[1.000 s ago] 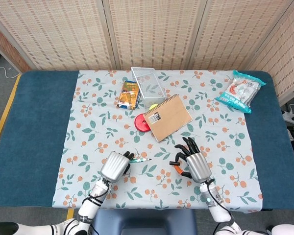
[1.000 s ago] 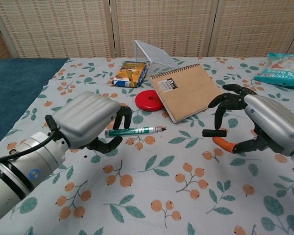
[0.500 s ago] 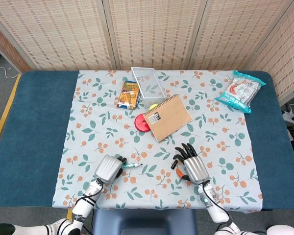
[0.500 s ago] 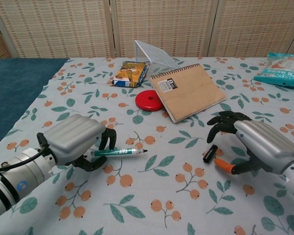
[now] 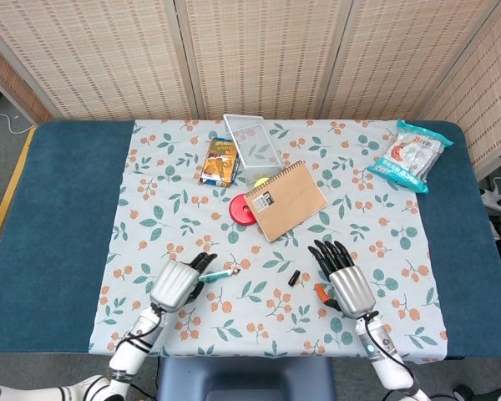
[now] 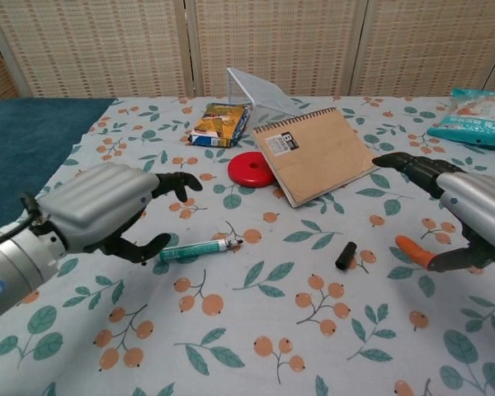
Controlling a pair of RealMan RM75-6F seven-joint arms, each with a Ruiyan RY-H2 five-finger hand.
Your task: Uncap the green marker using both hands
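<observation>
The green marker [image 6: 198, 249] lies uncapped on the floral cloth, its bare tip pointing right; in the head view the marker [image 5: 220, 275] shows just right of my left hand [image 5: 177, 282]. Its black cap [image 6: 344, 256] lies apart on the cloth, also seen as the cap [image 5: 293, 278] left of my right hand [image 5: 351, 284]. In the chest view my left hand [image 6: 107, 210] hovers over the marker's left end with fingers spread, holding nothing. On the far right, my right hand [image 6: 470, 214] is open too, clear of the cap.
A spiral notebook [image 5: 285, 200], a red disc [image 5: 239, 209], a snack box [image 5: 220, 160] and a tilted mesh tray [image 5: 252, 140] sit mid-table. A teal snack bag [image 5: 411, 155] lies far right. The blue table [image 5: 58, 209] extends beyond the cloth.
The left hand lowered the marker to the cloth and let go. The right hand dropped the black cap and opened. Both hands drew apart.
</observation>
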